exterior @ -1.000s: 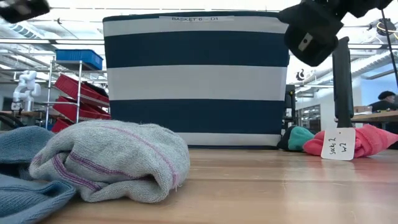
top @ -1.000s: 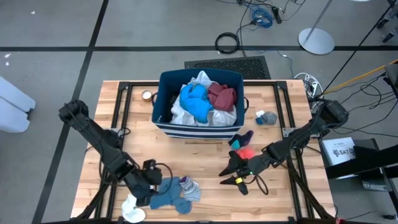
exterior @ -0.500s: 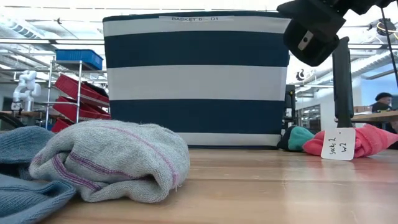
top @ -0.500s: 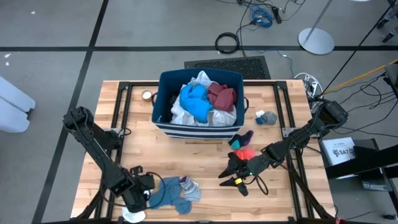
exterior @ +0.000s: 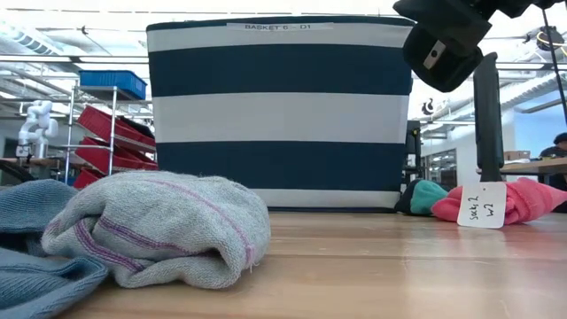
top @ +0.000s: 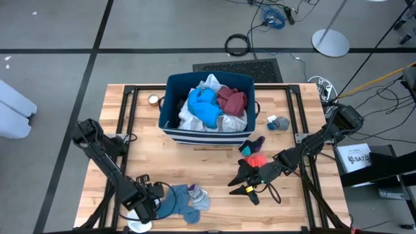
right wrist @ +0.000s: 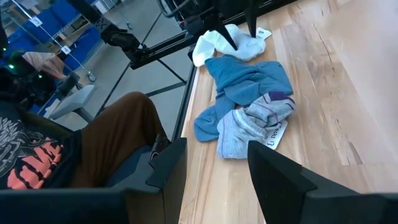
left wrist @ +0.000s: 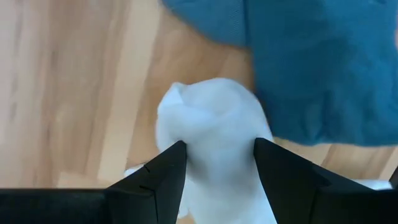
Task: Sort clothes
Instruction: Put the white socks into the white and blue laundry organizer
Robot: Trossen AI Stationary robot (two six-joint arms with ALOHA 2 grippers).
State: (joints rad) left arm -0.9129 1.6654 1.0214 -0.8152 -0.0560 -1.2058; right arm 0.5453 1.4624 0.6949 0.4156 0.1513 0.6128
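My left gripper (top: pixel 144 211) is open at the table's near left, pointing down over a small white sock (left wrist: pixel 214 124) that lies bunched on the wood; its fingers stand on either side of the sock. Beside it lie a blue piece (top: pixel 174 200) and a grey sock with purple stripes (top: pixel 197 195), resting on the table. My right gripper (top: pixel 239 183) is open and empty, right of the table's middle. A red-pink sock (top: pixel 255 159) and a dark sock (top: pixel 250 144) lie by it. The navy striped bin (top: pixel 170 97) holds white, teal-blue and maroon pieces. My left gripper has its two fingers (left wrist: pixel 165 171) on either side of the white sock's bunched middle (left wrist: pixel 242 146), coming from above and pointing down. The sock fills the gap and meets both inner sides. It lies on the table, one end beside the blue piece's edge.
A grey-blue sock (top: pixel 279 122) lies right of the bin, and a tape roll (top: pixel 153 99) left of it. A paper tag (exterior: pixel 481 206) stands by the red-pink sock. A seated person (right wrist: pixel 106 143) shows beyond the table's edge near my left arm.
My left gripper has gone toward the table's near edge and a little left, and down over the white sock, which now shows mostly under it. The right arm has kept still.
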